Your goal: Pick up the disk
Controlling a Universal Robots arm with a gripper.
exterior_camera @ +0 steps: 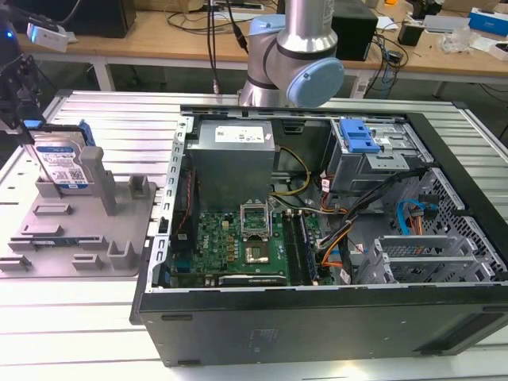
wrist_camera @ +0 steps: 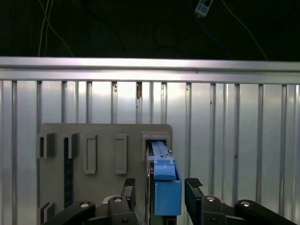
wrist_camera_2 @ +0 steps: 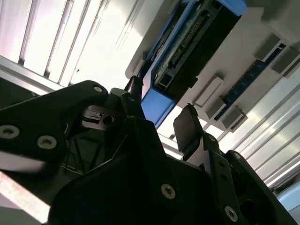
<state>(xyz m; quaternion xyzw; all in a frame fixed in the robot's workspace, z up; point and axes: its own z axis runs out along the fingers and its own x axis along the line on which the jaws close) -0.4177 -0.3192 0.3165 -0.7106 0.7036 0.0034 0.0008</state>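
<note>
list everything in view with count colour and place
disk: one, silver with blue rails, upright in the fixture
fixture: one, grey, at the exterior view's left
computer case: one, black, open, beside the fixture
power supply: one, silver, inside the case
motherboard: one, green, on the case floor
drive cage: one, blue-handled, inside the case
table: one, ribbed aluminium, under everything
arm: one, silver and pale blue, behind the case
gripper: one, black, open, straddling the disk

The exterior view looks down obliquely from a raised, farther-off position across the open computer case (exterior_camera: 317, 262) and the ribbed tabletop (exterior_camera: 119, 119). Both wrist views sit close behind the pincer (wrist_camera: 161, 186); the first faces straight down, the second is tilted and nearer. All three views share the grey fixture (exterior_camera: 79, 224) and the disk (exterior_camera: 59, 163).
</note>
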